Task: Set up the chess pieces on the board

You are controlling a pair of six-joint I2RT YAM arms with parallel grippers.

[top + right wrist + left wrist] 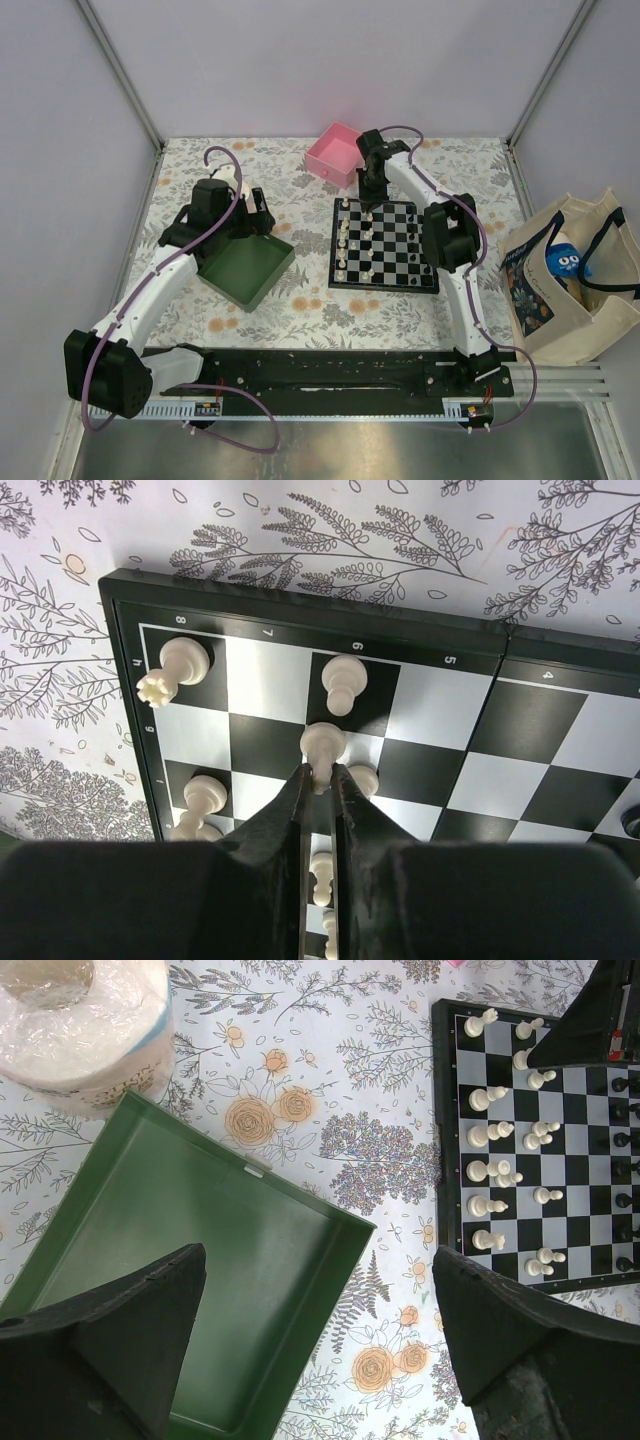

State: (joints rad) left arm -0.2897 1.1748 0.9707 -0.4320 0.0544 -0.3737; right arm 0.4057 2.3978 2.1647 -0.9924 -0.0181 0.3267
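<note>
The chequered board (398,238) lies right of centre. Cream-white chess pieces (346,240) stand along its left columns and black ones (424,252) on its right side. Above the board's far left corner, my right gripper (320,774) is shut on the head of a white piece (325,744), which stands over a white square. Other white pieces (341,681) stand close around it on the board (452,694). My left gripper (320,1332) hangs open over the right edge of the green tray (200,1250), holding nothing. The left wrist view also shows the board (560,1222) and its white pieces (488,1174).
A pink box (335,152) sits behind the board, close to the right arm. A wrapped white roll (75,1020) stands behind the green tray (245,265). A tote bag (570,275) leans off the table's right edge. Flowered cloth covers the table.
</note>
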